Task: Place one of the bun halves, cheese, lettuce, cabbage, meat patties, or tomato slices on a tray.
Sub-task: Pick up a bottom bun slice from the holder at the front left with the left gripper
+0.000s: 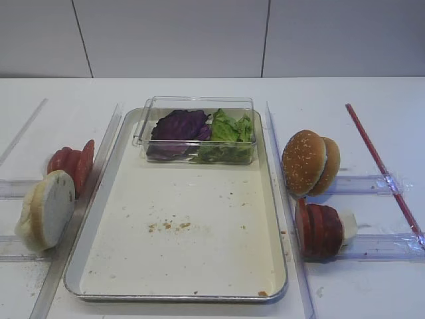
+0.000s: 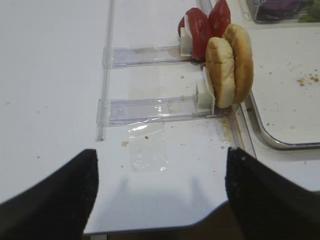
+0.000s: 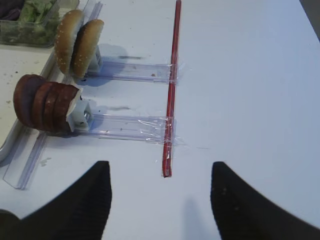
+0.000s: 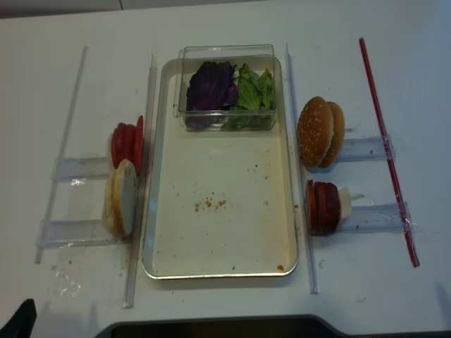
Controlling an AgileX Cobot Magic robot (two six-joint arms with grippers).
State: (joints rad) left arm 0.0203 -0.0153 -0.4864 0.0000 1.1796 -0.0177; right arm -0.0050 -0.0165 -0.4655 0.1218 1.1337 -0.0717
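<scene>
left gripper (image 2: 160,195) jaws wide, empty — pale bun half (image 2: 220,72) ahead-right, upright on edge, left arm nearer — right gripper (image 3: 161,200) also spread

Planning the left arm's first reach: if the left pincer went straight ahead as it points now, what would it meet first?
Probably the lower clear rail taped to the table; the bun halves stand right of that line. Depth is uncertain.

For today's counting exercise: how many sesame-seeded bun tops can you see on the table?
2. Both stand on edge, one sesame bun in front and the second bun leaning right behind it, just right of the tray, above the meat patties. None appears hidden.
</scene>
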